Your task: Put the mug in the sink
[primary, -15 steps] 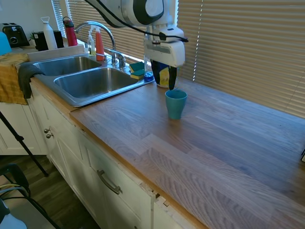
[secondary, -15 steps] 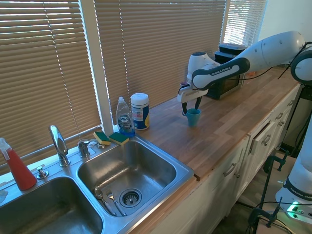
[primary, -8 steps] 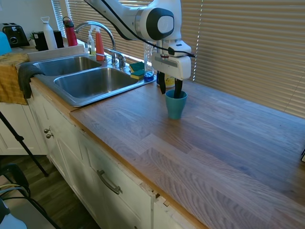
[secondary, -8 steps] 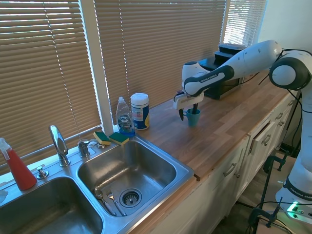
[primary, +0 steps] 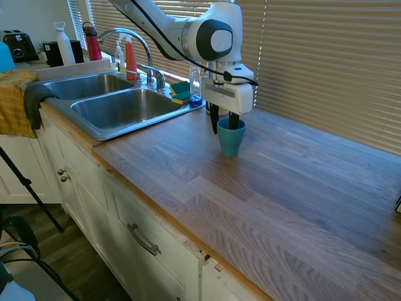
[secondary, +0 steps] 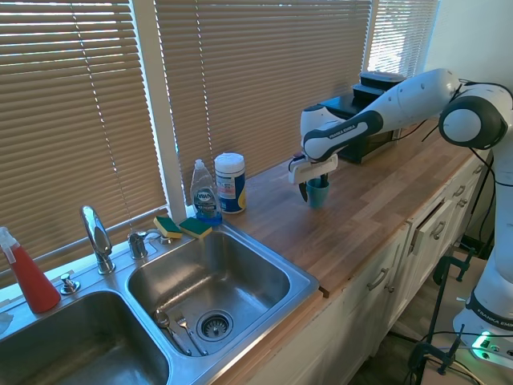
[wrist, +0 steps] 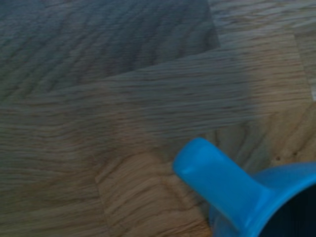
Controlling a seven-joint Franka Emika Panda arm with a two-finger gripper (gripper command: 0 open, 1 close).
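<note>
The teal-blue mug (primary: 230, 139) (secondary: 318, 193) stands upright on the wooden counter, to the right of the sink (primary: 94, 128) (secondary: 298, 277). My gripper (primary: 223, 121) (secondary: 311, 186) is down at the mug's rim and open. One finger reaches inside the mug; the other hangs outside its wall on the sink side. The fingers are still apart, not clamped. In the wrist view the mug (wrist: 256, 207) fills the lower corner, and a handle (wrist: 212, 175) sticks out over the wood.
A white wipes canister (secondary: 230, 183), a dish soap bottle (secondary: 205, 192) and sponges (secondary: 183, 227) sit between mug and sink by the blinds. The arched faucet (primary: 135, 39) rises behind the basins. Cutlery (secondary: 172, 325) lies in the near basin. A black appliance (secondary: 365, 136) stands beyond the mug.
My gripper came down from above and behind the mug to its rim, and one finger now dips inside. The mug has not moved.
</note>
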